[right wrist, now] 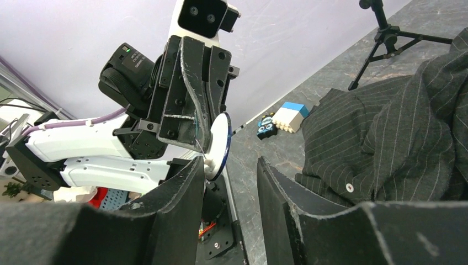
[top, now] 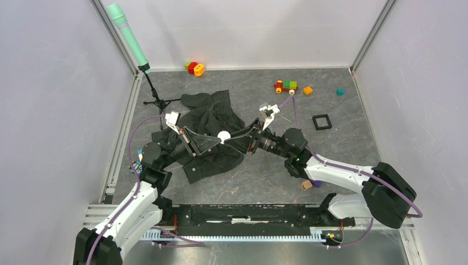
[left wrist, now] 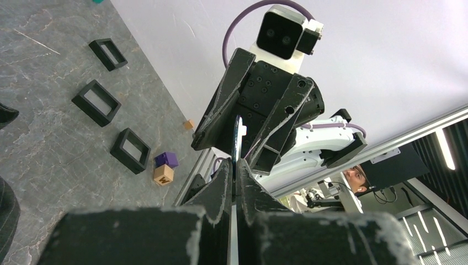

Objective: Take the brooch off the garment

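The brooch [right wrist: 220, 144] is a small round disc with a pale face and a dark-blue rim. It is off the garment [top: 214, 107] and hangs in the air above the dark pinstriped cloth, near the middle of the desk [top: 342, 157]. It stands on edge: the left wrist view shows only a thin blue sliver rising from between that arm's own fingers.

The left claw [left wrist: 236, 178] is clamped on the brooch's lower part, its two fingers pressed nearly together with the disc between them. The right claw [right wrist: 230, 163] faces it head-on with its fingers spread apart. From its own camera the disc sits just ahead of the fingertips, nearer the finger on the left of that view than the other one. Whether it touches that finger I cannot tell.

So the left arm has the brooch, and the right arm is placed to take it or let it go by. I judge the removal itself done; what remains turns on that narrow gap.

Both arms reach inward from their bases. Their forearms run roughly level, and they meet tip to tip over the shirt.
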You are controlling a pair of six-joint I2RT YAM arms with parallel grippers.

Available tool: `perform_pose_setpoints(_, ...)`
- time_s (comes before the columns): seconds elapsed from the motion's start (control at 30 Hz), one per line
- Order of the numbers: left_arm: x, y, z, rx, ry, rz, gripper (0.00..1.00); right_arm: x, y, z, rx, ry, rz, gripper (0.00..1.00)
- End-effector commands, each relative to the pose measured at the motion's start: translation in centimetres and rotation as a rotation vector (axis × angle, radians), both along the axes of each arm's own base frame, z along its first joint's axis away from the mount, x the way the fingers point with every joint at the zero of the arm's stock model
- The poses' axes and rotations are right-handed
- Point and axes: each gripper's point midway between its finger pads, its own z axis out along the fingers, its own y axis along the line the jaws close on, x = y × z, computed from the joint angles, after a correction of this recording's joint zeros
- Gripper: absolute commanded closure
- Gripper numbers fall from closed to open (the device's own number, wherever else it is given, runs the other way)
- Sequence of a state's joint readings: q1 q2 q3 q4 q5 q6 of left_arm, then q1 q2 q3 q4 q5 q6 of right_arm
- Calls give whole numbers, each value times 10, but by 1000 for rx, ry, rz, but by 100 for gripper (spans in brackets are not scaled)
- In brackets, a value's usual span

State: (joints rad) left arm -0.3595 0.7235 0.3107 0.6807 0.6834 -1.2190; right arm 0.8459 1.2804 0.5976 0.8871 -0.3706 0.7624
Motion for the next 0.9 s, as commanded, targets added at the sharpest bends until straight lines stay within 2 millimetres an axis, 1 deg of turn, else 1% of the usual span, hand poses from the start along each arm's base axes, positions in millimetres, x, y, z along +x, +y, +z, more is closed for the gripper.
perform_pose_setpoints(0.0, -4, 1, 3, 3, -27, -9, 98, -4, 3, 28, 77, -58, 25, 54)
perform_pose_setpoints(0.23, -4, 0, 3, 5, -28, -10, 98, -4, 3, 33, 87, -63, 30, 54)
perform_pose_setpoints(0.57, -8, 0, 1, 16, -63, -20, 98, -3, 5, 33, 83, -50, 33, 64)
perform_pose_setpoints(0.7, -9, 0, -2, 26, -74, -22, 98, -3, 6, 32, 86, -47, 35, 64)
perform_pose_setpoints(0.77, -10, 0, -3, 26, -77, -24, 98, -2, 7, 32, 85, -43, 34, 67)
perform_pose_setpoints(0.87, -10, 0, -4, 30, -84, -22, 98, -4, 8, 31, 85, -39, 44, 68)
